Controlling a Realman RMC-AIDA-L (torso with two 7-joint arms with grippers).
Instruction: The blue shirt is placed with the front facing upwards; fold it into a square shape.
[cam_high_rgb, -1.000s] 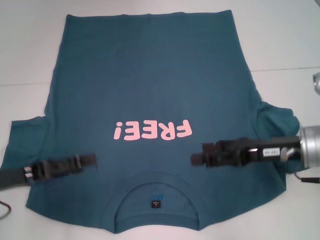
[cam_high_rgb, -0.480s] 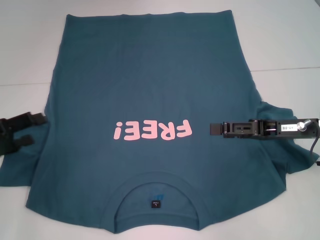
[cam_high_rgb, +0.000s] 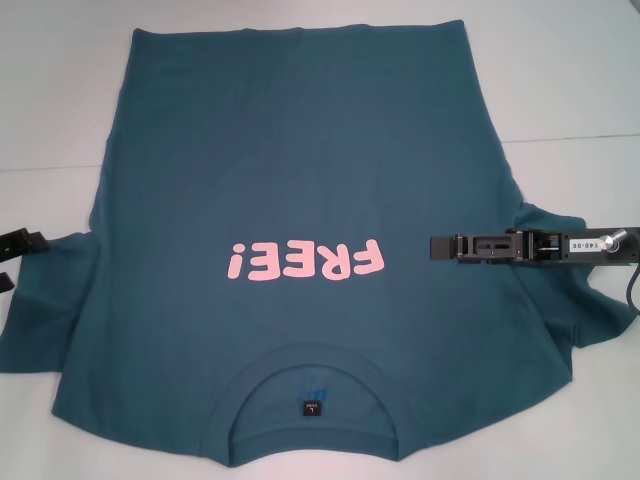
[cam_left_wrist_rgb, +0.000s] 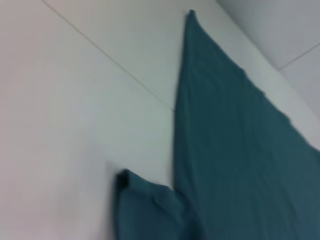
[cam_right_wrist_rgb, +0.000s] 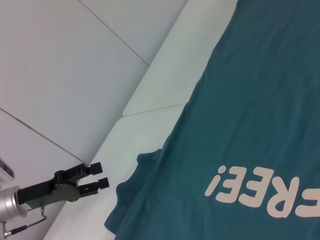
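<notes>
Flat on the white tabletop lies the blue shirt, print up, collar at the near edge. Over its body, right of the print, the right gripper hangs, finger gap unclear. By the left edge, the left gripper stands parted, holding nothing.

The left gripper is cut off by the head view's left edge; only its dark fingers show. Beside those fingers the blue shirt shows its left sleeve. The shirt's collar-side hem ends just above the bottom edge. The neck label is too small to read. The left wrist view shows the shirt blurred, without fingers.
</notes>
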